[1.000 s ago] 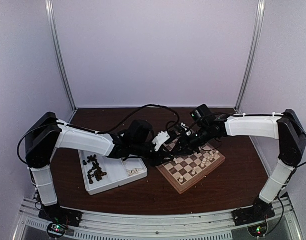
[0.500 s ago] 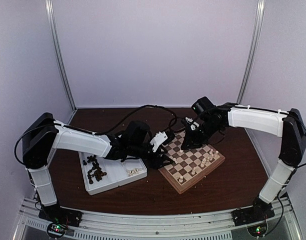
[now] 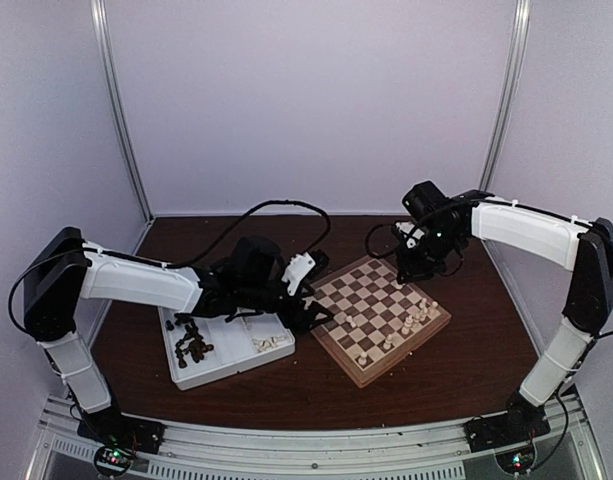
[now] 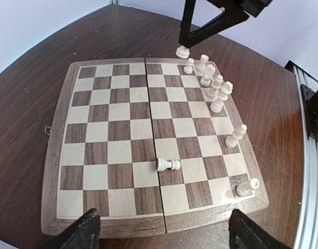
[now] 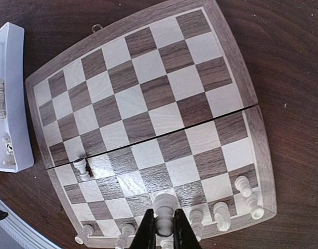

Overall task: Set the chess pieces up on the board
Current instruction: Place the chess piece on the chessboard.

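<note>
Left jaws backed off board point(image 3: 371, 310) (wider).

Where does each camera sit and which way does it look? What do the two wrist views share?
Top external: high behind the robot, looking down at the board; left arm and right arm show.
Left wrist: low at the board's edge, looking across it; left fingers open.
Right wrist: above the board, looking down; right fingers shut on a white piece.
Shared: board, and a lying white piece.
</note>
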{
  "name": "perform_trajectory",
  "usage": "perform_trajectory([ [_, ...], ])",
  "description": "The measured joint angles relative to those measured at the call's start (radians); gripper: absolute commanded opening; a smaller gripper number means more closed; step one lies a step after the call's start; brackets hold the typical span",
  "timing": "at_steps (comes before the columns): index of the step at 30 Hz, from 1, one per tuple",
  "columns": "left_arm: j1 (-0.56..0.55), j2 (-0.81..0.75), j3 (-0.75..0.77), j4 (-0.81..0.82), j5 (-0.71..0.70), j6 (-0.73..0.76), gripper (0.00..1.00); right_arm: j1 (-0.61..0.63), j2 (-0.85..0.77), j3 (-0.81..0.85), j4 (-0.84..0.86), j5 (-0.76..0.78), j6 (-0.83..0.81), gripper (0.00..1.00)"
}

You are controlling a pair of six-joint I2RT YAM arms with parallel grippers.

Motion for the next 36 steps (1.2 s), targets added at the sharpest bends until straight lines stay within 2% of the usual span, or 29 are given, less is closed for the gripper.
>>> perform_trajectory([
  [2, 0.006, -0.011, 0.0, -0.002, -0.001, -0.008, 0.97, -0.005, 0.005, 0.01, -0.006, 0.023, -0.008, 0.0],
  [3, 0.008, -0.017, 0.0, -0.003, -0.004, -0.011, 0.98, -0.008, 0.009, 0.015, -0.01, 0.034, -0.01, 0.0],
  [18, 0.013, -0.095, -0.036, -0.042, -0.117, -0.014, 0.98, -0.034, 0.052, 0.024, -0.04, 0.091, -0.044, 0.0],
  [36, 0.013, -0.094, -0.034, -0.054, -0.111, -0.01, 0.97, -0.034, 0.09, -0.024, -0.051, 0.097, -0.063, 0.01],
])
